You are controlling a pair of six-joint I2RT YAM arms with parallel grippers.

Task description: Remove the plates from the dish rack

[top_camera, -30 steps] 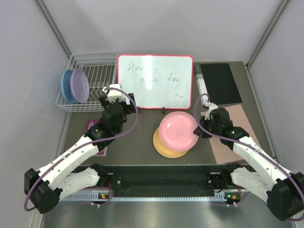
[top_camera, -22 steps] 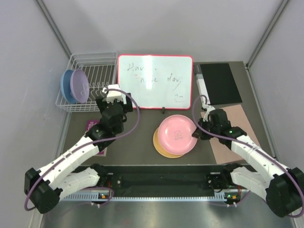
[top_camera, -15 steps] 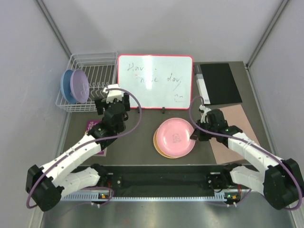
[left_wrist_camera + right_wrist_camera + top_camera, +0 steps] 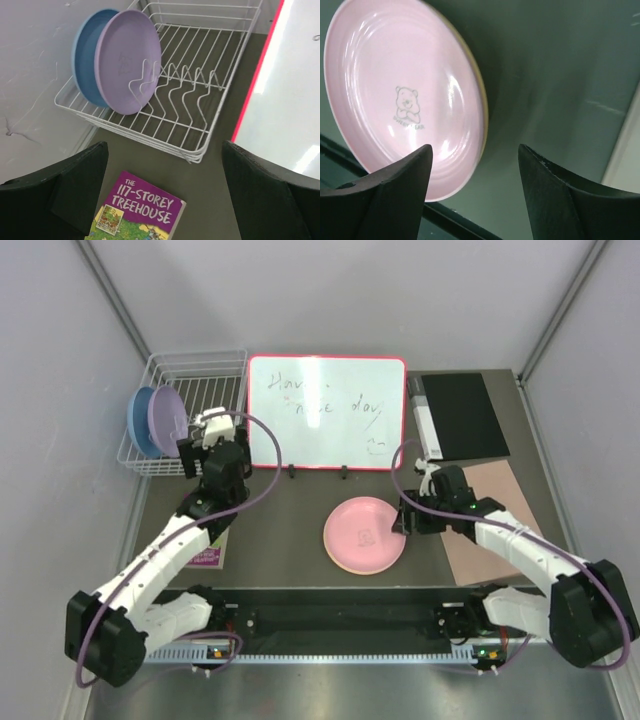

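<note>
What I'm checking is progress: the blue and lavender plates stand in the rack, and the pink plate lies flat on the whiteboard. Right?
Not quite: the pink plate lies flat on a yellow plate on the table in front of the whiteboard, not on it, as the top view shows. The blue plate and lavender plate do stand in the rack.

The left arm (image 4: 165, 550), white with black joints, reaches forward from its base and leans to the right. At its far end the left claw (image 4: 192, 452) is turned to the left, and its two dark fingers (image 4: 75, 185) are spread very wide with nothing between them. The right arm (image 4: 525, 548) is bent at the elbow and points inward, to the left. The right claw (image 4: 402, 523) is held low. Its fingers (image 4: 395, 190) are clearly parted and grip nothing.
</note>
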